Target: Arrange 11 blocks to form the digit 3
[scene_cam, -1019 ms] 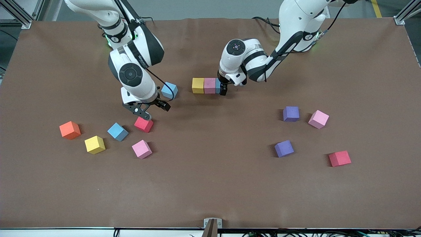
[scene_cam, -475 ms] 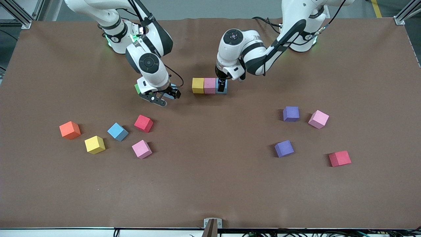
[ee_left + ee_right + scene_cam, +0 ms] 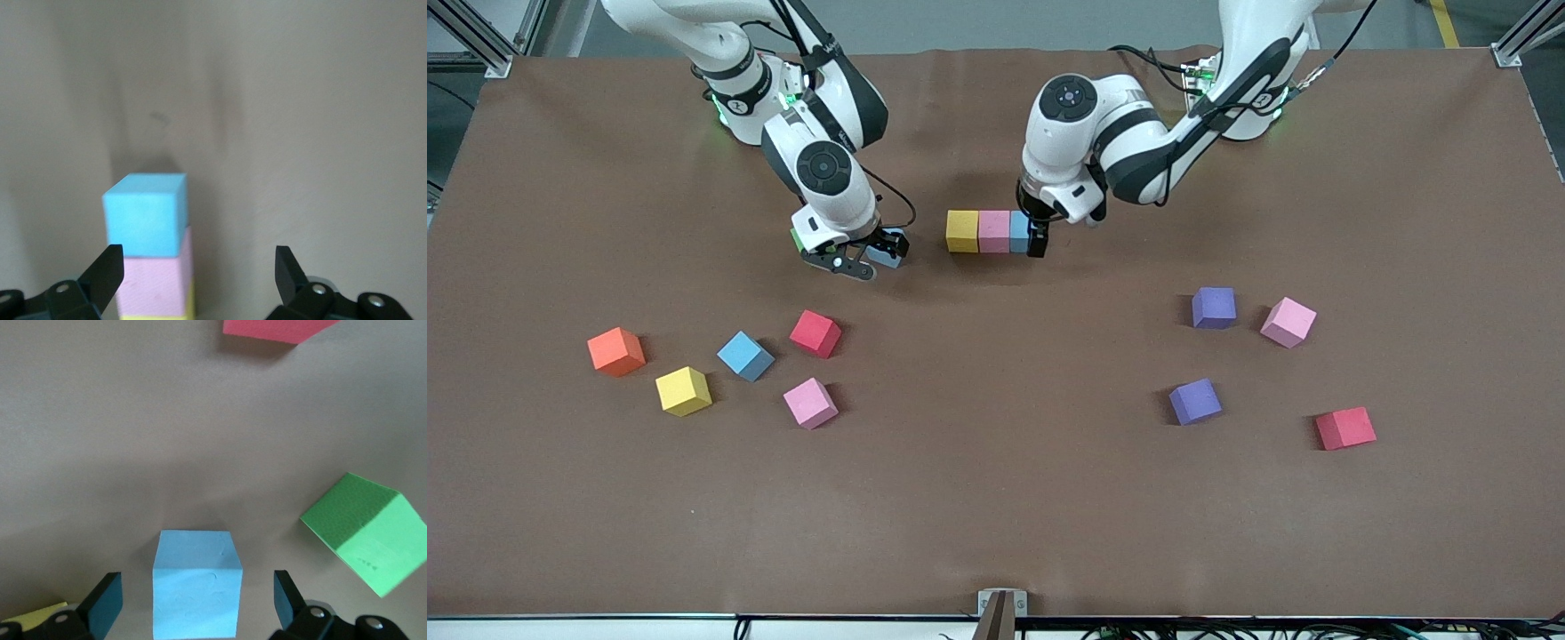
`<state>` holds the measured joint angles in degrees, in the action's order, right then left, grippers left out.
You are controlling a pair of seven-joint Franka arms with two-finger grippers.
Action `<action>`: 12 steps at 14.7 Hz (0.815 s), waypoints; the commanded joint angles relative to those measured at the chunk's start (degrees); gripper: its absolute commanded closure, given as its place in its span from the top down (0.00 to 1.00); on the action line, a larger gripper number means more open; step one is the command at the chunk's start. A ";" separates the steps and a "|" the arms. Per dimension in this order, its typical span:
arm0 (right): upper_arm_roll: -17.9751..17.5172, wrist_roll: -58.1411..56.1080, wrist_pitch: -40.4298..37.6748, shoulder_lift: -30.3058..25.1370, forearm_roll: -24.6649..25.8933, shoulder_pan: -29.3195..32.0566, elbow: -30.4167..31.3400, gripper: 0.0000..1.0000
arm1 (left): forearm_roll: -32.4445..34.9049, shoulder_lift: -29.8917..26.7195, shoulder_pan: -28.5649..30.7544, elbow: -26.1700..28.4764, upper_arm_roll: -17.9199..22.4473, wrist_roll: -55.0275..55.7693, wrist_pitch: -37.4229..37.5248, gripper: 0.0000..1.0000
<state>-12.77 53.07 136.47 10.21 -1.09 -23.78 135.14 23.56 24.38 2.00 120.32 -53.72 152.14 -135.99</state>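
Green cube (image 3: 363,532) sits just beside the right gripper (image 3: 860,259), orange cube (image 3: 615,350) well off. A light blue block (image 3: 195,592) lies on the table between that gripper's spread fingers. Left gripper (image 3: 1037,238), also open and holding nothing, hangs at the blue end of the yellow-pink-blue row (image 3: 992,231), wrist pointing down.

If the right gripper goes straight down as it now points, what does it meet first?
Probably the light blue cube: it lies between the open fingers of the right gripper, though the remaining height is unclear.
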 commanded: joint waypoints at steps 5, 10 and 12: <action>-0.94 -0.96 5.47 -1.87 -0.85 0.32 5.39 1.00 | 1.14 2.42 11.70 -9.66 -0.60 -24.91 11.70 1.00; -1.03 -0.95 6.35 -0.11 -2.16 -0.30 5.66 1.00 | 2.10 7.25 17.34 -13.44 1.40 -48.22 11.88 1.00; -1.03 -0.96 7.66 1.38 -3.04 -1.52 5.57 1.00 | 4.81 9.01 16.11 -15.98 6.50 -56.74 11.88 1.00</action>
<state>-13.53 52.98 141.91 11.01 -2.11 -24.27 139.43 25.61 30.65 19.48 107.86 -50.15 101.84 -125.50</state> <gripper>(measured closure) 0.000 0.000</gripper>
